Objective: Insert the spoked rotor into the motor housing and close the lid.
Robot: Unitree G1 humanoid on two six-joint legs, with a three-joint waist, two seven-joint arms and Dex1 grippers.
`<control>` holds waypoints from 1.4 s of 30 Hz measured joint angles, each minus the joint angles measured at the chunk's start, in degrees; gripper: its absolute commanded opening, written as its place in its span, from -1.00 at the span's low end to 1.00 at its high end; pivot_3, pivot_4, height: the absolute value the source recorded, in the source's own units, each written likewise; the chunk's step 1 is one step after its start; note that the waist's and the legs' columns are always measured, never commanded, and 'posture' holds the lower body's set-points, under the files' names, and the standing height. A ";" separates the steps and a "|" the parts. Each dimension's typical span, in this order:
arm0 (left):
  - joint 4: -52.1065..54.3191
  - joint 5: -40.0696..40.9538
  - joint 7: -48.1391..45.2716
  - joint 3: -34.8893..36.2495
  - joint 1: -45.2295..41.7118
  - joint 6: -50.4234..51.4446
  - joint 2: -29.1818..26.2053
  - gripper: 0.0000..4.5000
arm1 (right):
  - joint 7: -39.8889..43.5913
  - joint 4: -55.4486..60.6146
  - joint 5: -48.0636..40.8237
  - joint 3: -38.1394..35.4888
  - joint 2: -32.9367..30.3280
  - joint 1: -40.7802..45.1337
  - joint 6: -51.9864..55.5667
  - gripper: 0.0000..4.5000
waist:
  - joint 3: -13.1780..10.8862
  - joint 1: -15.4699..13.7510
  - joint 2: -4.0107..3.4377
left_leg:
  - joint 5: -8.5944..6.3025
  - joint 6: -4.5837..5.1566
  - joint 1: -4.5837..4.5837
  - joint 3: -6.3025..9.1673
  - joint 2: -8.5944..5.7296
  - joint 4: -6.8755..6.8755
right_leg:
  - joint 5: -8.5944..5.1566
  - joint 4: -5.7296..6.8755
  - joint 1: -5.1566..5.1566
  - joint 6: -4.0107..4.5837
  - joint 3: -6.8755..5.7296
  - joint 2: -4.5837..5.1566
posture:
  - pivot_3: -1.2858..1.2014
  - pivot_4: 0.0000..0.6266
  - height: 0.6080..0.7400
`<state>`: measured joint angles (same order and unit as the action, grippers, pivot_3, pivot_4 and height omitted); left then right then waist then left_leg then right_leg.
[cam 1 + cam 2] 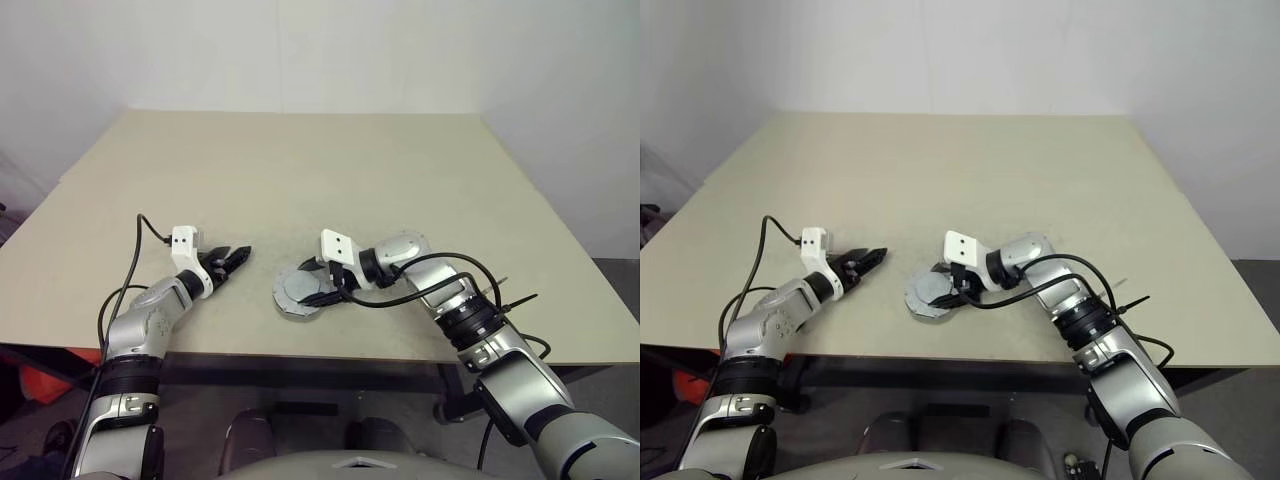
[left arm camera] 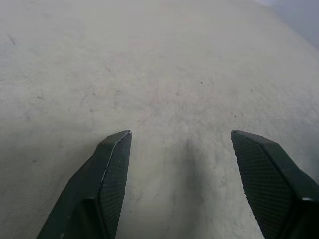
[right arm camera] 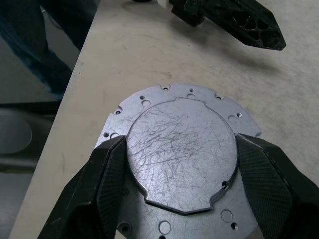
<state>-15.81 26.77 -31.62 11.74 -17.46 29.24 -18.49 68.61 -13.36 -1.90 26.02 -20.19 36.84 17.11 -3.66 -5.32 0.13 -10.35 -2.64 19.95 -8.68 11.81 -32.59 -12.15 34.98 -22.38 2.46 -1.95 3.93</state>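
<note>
The lid (image 3: 179, 149), a grey scratched metal disc with a scalloped, hole-dotted edge and a raised round centre, lies flat near the table's front edge (image 1: 298, 290). Below it, at its near side, shows a low silver wall of the motor housing (image 1: 292, 314). My right gripper (image 3: 179, 142) reaches in from the right and stands open, one finger on each side of the raised centre, close to its edges. Open and holding nothing, my left gripper (image 1: 232, 262) hovers low over bare table to the lid's left and is apart from it. The spoked rotor is out of view.
The beige table (image 1: 330, 170) stretches wide and bare behind the parts. Its front edge (image 1: 300, 356) runs just near of the lid. Black cables loop around both forearms.
</note>
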 measured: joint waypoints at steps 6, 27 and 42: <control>0.04 0.00 0.06 0.00 0.02 0.00 0.00 0.50 | 0.09 0.00 0.18 0.03 -0.01 -0.03 -0.45 0.32 | 0.00 0.01 0.00 | 0.00 0.00 0.00 0.00 0.00 0.00 | 0.00 0.00 0.00 0.00 0.00 0.00 | 0.03 -1.00 1.00; 0.09 0.00 0.12 0.00 0.12 0.00 0.00 0.50 | 0.64 -0.16 1.57 0.67 -0.25 -0.13 -3.27 0.32 | 0.01 0.01 0.00 | 0.00 0.00 -0.01 0.00 0.00 0.00 | 0.00 0.00 0.02 0.00 0.00 0.00 | 0.03 -1.00 1.00; 0.22 0.00 0.71 0.00 0.29 -0.04 0.35 0.50 | 0.83 -1.02 1.65 0.67 -0.11 0.13 -2.51 0.32 | 0.08 0.01 0.00 | 0.00 0.00 -0.12 0.00 0.00 0.01 | -0.01 -0.01 0.13 -0.01 0.01 0.01 | 0.03 -1.00 1.00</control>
<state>-15.59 26.76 -30.91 11.74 -17.17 29.20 -18.14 69.44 -14.38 -0.26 26.70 -20.30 36.97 14.61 -3.58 -5.31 0.13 -10.35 -2.63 19.83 -8.68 11.81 -32.58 -12.16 34.97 -22.25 2.45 -1.94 3.94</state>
